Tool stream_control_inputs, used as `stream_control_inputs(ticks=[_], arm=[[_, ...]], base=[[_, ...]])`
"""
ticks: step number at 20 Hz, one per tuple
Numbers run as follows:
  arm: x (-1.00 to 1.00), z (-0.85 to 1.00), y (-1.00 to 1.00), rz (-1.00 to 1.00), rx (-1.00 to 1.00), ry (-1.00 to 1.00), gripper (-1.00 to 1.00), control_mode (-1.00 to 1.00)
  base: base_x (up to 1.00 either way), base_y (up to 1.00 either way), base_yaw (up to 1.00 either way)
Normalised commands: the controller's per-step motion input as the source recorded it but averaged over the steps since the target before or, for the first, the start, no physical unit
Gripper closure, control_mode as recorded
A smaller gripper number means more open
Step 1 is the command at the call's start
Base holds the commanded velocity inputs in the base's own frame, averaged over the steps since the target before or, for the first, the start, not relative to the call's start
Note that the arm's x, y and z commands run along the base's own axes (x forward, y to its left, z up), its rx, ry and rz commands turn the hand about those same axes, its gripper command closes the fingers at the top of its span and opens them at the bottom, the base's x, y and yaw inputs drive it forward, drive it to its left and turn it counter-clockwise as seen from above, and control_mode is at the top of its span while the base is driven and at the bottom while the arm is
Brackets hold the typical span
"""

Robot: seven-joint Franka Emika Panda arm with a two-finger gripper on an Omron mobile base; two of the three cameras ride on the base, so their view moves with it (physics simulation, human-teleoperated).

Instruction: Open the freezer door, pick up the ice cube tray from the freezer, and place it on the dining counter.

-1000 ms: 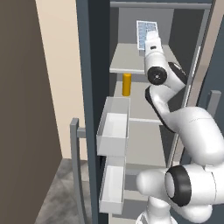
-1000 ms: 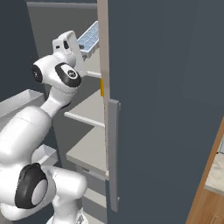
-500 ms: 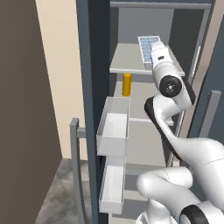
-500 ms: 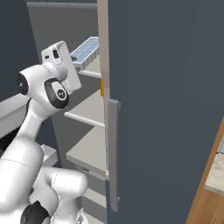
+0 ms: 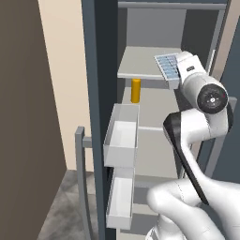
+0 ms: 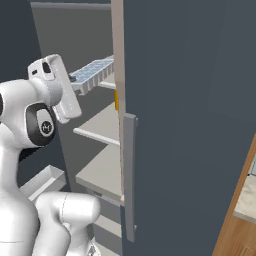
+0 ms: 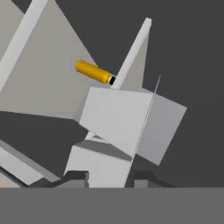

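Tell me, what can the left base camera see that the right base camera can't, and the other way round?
Left base view alone: two white door bins on the open freezer door. Right base view alone: a wooden edge at lower right. Both: the gripper shut on the ice cube tray, and grey shelves.

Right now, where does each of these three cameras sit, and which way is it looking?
Left base view: behind the arm on its left, looking into the open freezer; the arm rises at lower right.
Right base view: behind on its right, facing the same shelves past the plain door; the arm is at lower left.
Hand view: on the hand, tilted toward the door bins and the orange cylinder.
Both base views share the tray held in the hand.
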Motion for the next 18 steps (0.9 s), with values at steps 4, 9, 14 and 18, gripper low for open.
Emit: stream_control_inputs(ticks=[4, 9, 14, 18], arm=[[-0.83, 0.01, 0.02, 0.00, -0.01, 0.03, 1.00, -1.00], [-0.77, 0.02, 0.00, 0.00, 0.00, 0.04, 1.00, -1.00], [-0.80, 0.01, 0.00, 0.02, 0.00, 0.04, 1.00, -1.00], [-0.67, 0.00, 0.14, 0.02, 0.00, 0.10, 1.00, -1.00]], base=[[0.00, 0.00, 0.00], [0.00, 0.00, 0.00], [0.00, 0.00, 0.00], [0.00, 0.00, 0.00]])
